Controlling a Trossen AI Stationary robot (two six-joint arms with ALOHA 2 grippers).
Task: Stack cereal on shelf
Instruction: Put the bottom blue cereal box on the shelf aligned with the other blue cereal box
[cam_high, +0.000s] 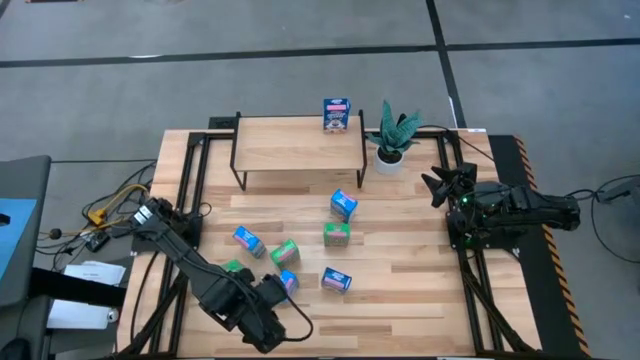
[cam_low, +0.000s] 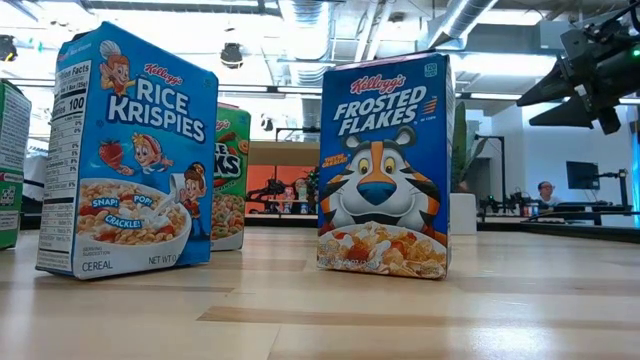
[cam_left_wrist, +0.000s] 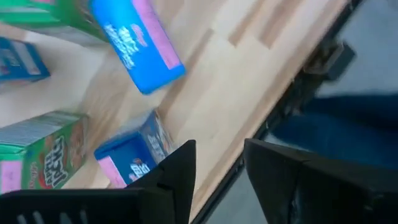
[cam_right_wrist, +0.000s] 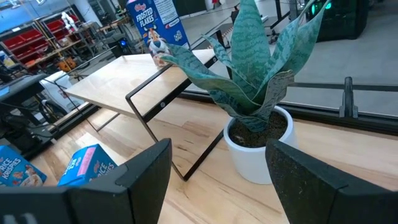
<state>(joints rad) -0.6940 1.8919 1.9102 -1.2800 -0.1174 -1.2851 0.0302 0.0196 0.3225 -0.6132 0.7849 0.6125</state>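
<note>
The light-wood worktop (cam_high: 400, 270) stands on a grey floor in an open workshop with ceiling pipes, monitors and red bins behind. One Frosted Flakes box (cam_high: 336, 114) stands upright on the shelf (cam_high: 290, 140) near its right end, beside the potted plant (cam_high: 391, 135); other cereal boxes (cam_high: 338, 234) are scattered below it, among them upright Rice Krispies (cam_low: 130, 160) and an upright Apple Jacks (cam_left_wrist: 43, 152). The left hand (cam_high: 268, 322), fingers a little apart and empty, hangs at the worktop's near-left edge; the right hand (cam_high: 437, 186), open and empty, waits by the plant.

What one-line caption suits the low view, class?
Rice Krispies box and Frosted Flakes box stand upright on the table.
</note>
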